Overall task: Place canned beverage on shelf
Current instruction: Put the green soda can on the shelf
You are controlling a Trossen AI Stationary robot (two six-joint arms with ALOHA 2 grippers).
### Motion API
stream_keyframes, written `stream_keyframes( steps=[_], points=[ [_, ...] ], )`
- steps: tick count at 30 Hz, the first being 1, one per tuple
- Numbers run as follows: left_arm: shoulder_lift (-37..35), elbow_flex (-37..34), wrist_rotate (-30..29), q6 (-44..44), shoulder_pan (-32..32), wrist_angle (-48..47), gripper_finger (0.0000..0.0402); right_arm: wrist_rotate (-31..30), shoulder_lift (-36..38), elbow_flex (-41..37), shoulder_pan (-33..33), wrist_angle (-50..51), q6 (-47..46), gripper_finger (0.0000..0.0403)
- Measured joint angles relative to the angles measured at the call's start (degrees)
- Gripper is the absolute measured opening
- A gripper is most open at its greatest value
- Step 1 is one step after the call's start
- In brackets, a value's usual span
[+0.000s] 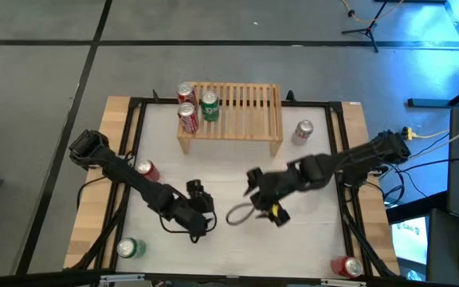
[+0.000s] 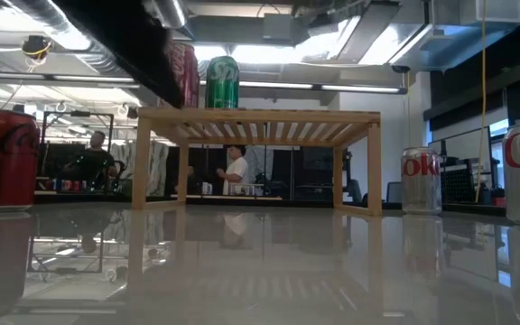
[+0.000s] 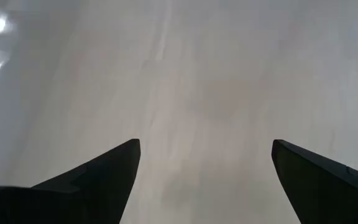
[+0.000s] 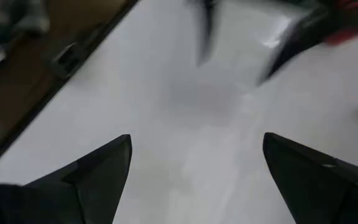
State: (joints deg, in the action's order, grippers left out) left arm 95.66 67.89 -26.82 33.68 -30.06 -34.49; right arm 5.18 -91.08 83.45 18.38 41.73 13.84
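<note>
- The low light-wood shelf with a slatted top and solid side legs (image 1: 233, 118) stands at the far middle of the white table top (image 1: 237, 171). It is placed where either arm can reach it from the near side.
- Three cans stand together at its left end: two red cola cans (image 1: 186, 116) and a green soda can (image 1: 209, 105). I judge they were packed to one side so the rest of the slats stay free for more.
- A silver cola can (image 1: 302, 132) stands on the table just beside the shelf's right leg, upright and clear of it, so it looks the easiest to take next.
- More cans wait further out: a red can (image 1: 145, 169) by the left arm, a green can (image 1: 130, 248) at the near left, and a red can (image 1: 347, 266) at the near right.
- The left gripper (image 3: 204, 180) hangs over bare table near the middle, fingers spread wide with nothing between them.
- The right gripper (image 4: 194, 180) is also over bare table, just right of centre, fingers wide apart and holding nothing. Both look ready to fetch a can.
</note>
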Motion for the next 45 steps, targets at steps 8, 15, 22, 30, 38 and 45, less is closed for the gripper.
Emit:
stream_keyframes(
  steps=[8, 15, 22, 30, 38, 45],
  points=[
    [-0.09, 11.42, 1.62, 21.5, -3.22, -26.92, 0.0354, -4.83, 0.24, -11.91, 4.2, -10.77, -5.38, 0.0357],
    [-0.07, 13.66, 8.17, 35.6, -7.92, -27.96, 0.0354, -14.34, 0.23, -14.7, 8.47, -10.89, -12.41, 0.0357],
    [-0.04, 17.67, 11.38, 52.94, -14.8, -29.73, 0.0354, -17.68, 0.23, -14.7, 14.87, -12.74, -13.61, 0.0357],
    [-0.04, 22.3, 19.7, 70.81, -20.02, -33.19, 0.0354, -18.09, 0.08, -14.7, 17.82, -19.47, -15.05, 0.0357],
    [-0.04, 23.02, 23.27, 84.11, -25.02, -34.27, 0.0354, -17.68, -1.13, -14.67, 18.26, -22.23, -17.01, 0.0357],
    [-0.03, 23.02, 23.63, 93.59, -30.39, -38.34, 0.0354, -18.03, -3.03, -14.67, 19.36, -23.09, -20.85, 0.0357]
  ],
)
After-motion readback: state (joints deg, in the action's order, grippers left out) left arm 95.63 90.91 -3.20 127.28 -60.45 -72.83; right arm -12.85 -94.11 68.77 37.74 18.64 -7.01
